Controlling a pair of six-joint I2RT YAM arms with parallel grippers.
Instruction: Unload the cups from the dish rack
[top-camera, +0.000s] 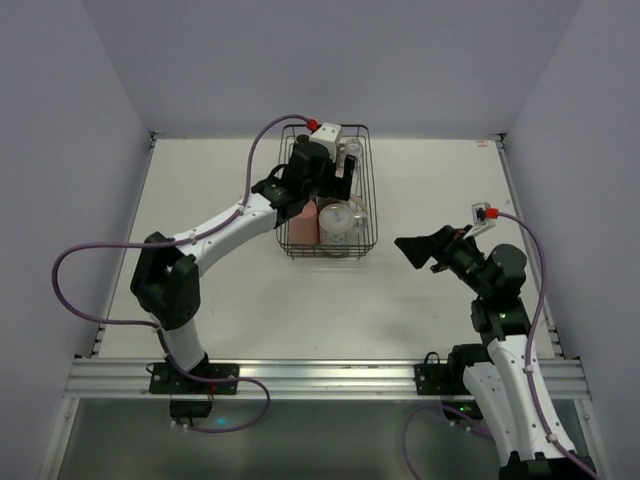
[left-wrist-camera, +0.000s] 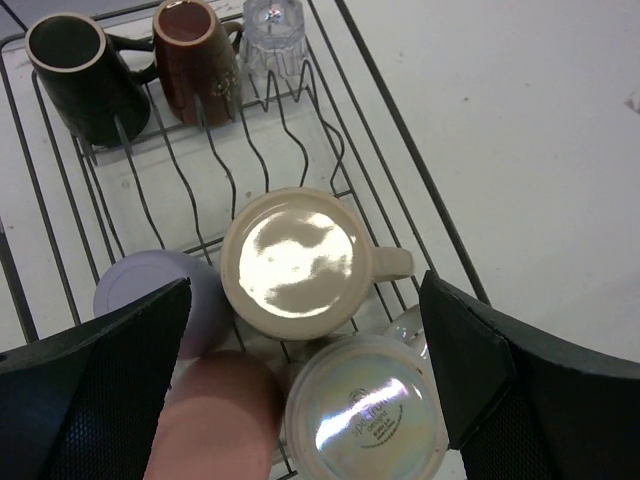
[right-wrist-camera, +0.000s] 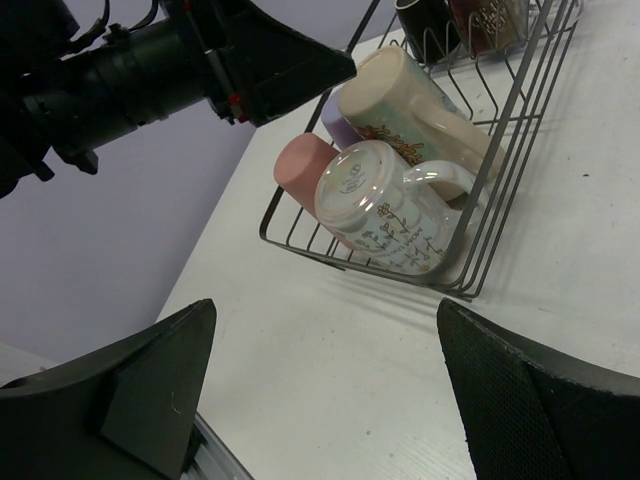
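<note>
Left wrist: dish rack (left-wrist-camera: 405, 130) holds black mug (left-wrist-camera: 80, 85), brown mug (left-wrist-camera: 195, 60).

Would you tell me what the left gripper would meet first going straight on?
Probably the upturned base of the cream mug in the dish rack, centred between the open jaws of the left gripper; depth is unclear.

White table (top-camera: 250, 300) — pale lavender walls (top-camera: 330, 60)

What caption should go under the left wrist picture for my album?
Open black fingers hover over cups crowded in a wire dish rack.
</note>
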